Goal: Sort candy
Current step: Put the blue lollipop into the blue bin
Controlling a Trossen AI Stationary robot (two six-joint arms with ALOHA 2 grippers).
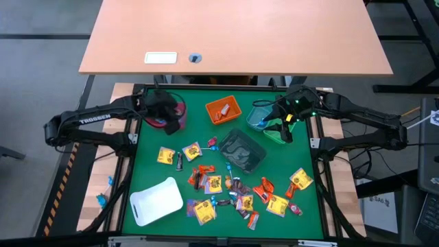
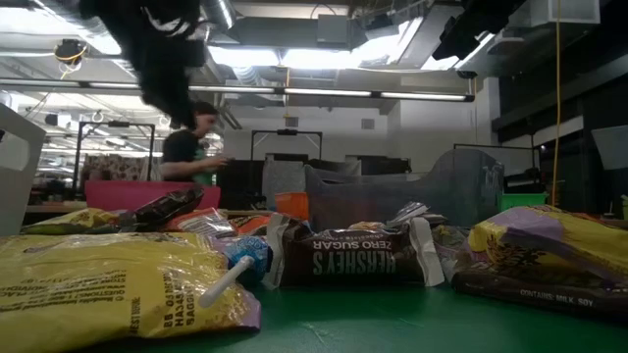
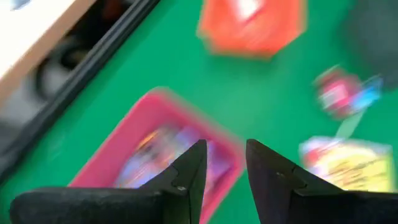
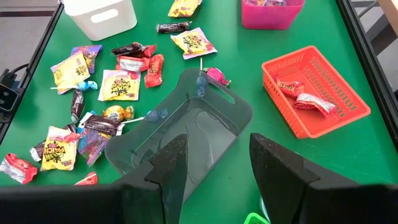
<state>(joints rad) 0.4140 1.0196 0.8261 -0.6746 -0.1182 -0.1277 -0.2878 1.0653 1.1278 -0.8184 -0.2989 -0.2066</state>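
Candy (image 1: pixel 214 184) lies loose over the near half of the green mat: yellow, red, purple and brown packets (image 4: pixel 118 84), with a brown Hershey's packet (image 2: pixel 358 257) close to the low camera. My left gripper (image 3: pixel 225 155) stands open and empty above the pink bin (image 3: pixel 106 162), where a few purple packets (image 3: pixel 161 149) lie. At the far right of the mat, my right gripper (image 4: pixel 217 149) hangs open and empty above the teal bin (image 1: pixel 260 116), pointing at the grey bin (image 4: pixel 186 124).
An orange bin (image 1: pixel 223 110) with red packets stands at the far middle. A green bin (image 1: pixel 274 134) sits beside the teal one, the grey bin (image 1: pixel 241 149) mid-table and a white tray (image 1: pixel 156 200) at the near left. A person (image 2: pixel 196 142) shows in the room beyond.
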